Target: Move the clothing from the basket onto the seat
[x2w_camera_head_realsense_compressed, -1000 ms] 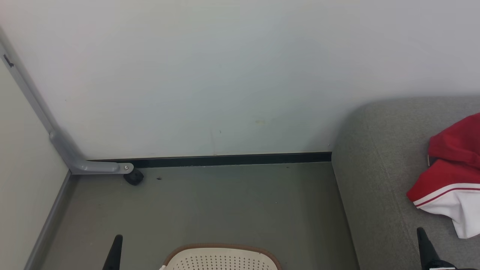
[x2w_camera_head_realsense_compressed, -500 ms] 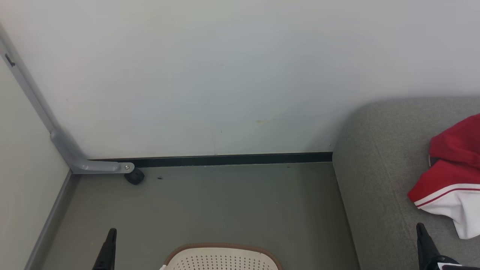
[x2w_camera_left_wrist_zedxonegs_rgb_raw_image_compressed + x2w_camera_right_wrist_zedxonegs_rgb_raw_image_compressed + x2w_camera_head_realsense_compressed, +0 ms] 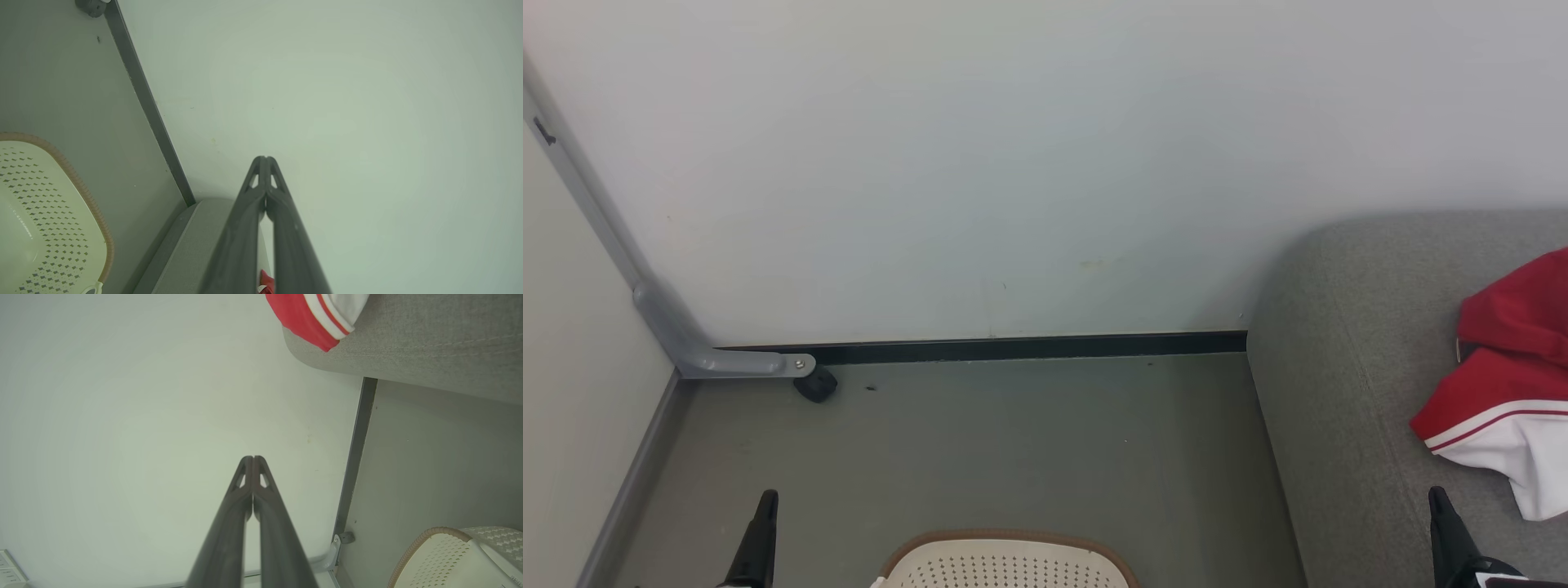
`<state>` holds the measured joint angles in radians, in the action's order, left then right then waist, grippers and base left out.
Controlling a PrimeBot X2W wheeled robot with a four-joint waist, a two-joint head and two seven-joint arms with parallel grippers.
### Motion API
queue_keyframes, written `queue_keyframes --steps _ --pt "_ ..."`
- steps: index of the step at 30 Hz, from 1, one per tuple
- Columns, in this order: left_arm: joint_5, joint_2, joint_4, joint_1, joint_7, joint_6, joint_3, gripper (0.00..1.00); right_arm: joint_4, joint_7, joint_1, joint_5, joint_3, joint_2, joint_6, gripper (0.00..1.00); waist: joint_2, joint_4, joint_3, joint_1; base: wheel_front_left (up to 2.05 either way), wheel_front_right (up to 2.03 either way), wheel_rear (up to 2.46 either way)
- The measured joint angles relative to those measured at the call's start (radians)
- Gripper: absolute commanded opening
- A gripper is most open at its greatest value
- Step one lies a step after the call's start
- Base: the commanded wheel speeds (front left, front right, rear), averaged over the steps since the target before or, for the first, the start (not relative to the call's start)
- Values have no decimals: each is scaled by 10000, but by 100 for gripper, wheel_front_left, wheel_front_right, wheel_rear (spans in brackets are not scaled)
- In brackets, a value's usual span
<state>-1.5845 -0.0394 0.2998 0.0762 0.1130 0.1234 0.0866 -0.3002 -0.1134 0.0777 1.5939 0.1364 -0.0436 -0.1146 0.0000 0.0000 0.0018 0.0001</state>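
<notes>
1. Nothing about the seat has changed over the last second; the grey cushion sits at the right of the head view just as before, so the camera has not moved.
2. The basket stays low and central on the floor, between the two arms; the perforated part in view holds no garment, though the rest is cut off.
3. The clothing, red with a white striped panel, lies on the seat exactly where it lay; it looks delivered.
4. The left gripper has drifted slightly outward, away from the basket; its fingers are pressed together on nothing; the right gripper has barely shifted, is likewise closed and empty, and sits just beside the clothing; my reading is that both arms are settling, with the task probably near its end.
</notes>
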Motion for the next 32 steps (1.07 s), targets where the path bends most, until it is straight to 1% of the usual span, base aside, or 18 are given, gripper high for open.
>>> queue_keyframes --steps 32 --pt "-4 4 2 0 0 0 -2 0 -2 2 0 2 -2 0 -2 0 0 -1 -1 0 0 0 0"
